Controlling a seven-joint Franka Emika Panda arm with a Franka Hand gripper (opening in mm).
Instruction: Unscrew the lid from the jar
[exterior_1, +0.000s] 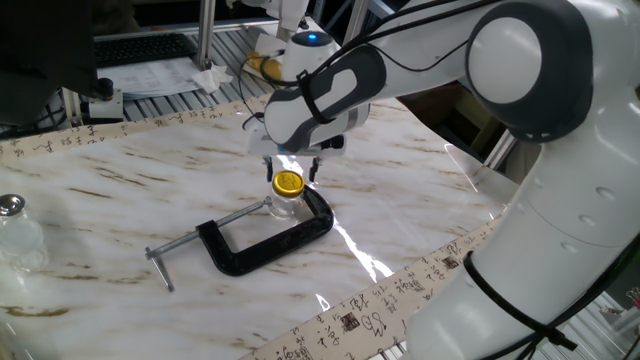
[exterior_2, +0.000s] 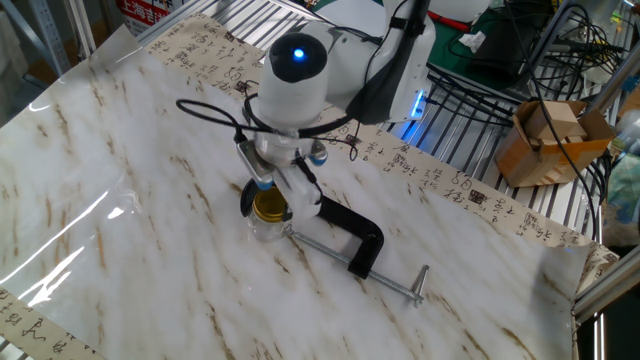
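White and grey, the tool hangs directly above the yellow lid, its short fingers flanking the cap; they are wide open and do not pinch it. The lid sits on the small glass jar, which stands upright in the mouth of a black C-clamp lying flat on the marble-patterned desk. A silver-topped glass vessel stands well apart at the desk's edge.

Hidden and cropped regions
Glass vessel cropped at left edge
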